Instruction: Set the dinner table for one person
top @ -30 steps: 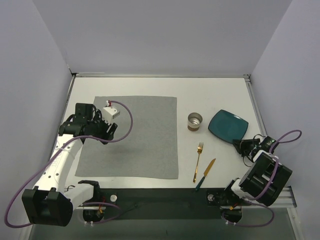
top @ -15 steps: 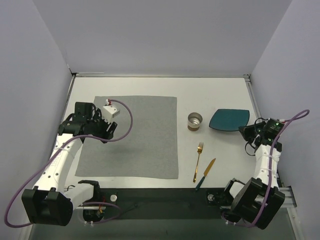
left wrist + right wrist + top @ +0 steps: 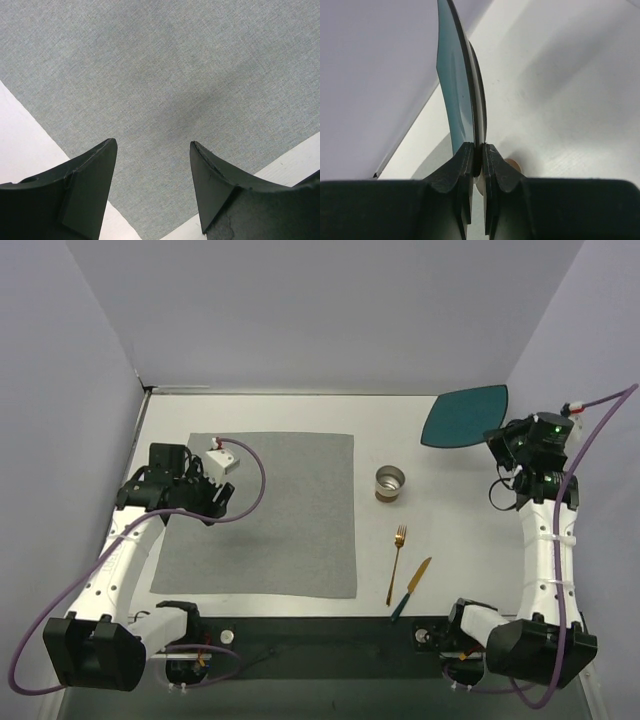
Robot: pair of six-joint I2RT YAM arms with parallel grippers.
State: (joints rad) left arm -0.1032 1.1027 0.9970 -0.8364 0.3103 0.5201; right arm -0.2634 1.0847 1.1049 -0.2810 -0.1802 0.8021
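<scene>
Clamping the teal plate (image 3: pixel 456 90) between its fingers, the right gripper (image 3: pixel 478 154) holds it edge-on; the left gripper (image 3: pixel 152 145) gapes wide (grey mat (image 3: pixel 165 65) beneath its fingertips).

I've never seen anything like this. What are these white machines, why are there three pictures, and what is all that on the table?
These are two robot arms bolted to the near edge of a white table: the left arm and the right arm. The wide picture comes from a fixed camera above and behind them. The other two come from a small camera on each wrist, so the dark shapes at the bottom of those are that arm's own jaws. On the table lie a grey mat, a small metal cup, a gold fork and a knife. The left jaws stand open and empty above the mat. The right jaws are shut on the rim of a teal plate, holding it off the table.
</scene>
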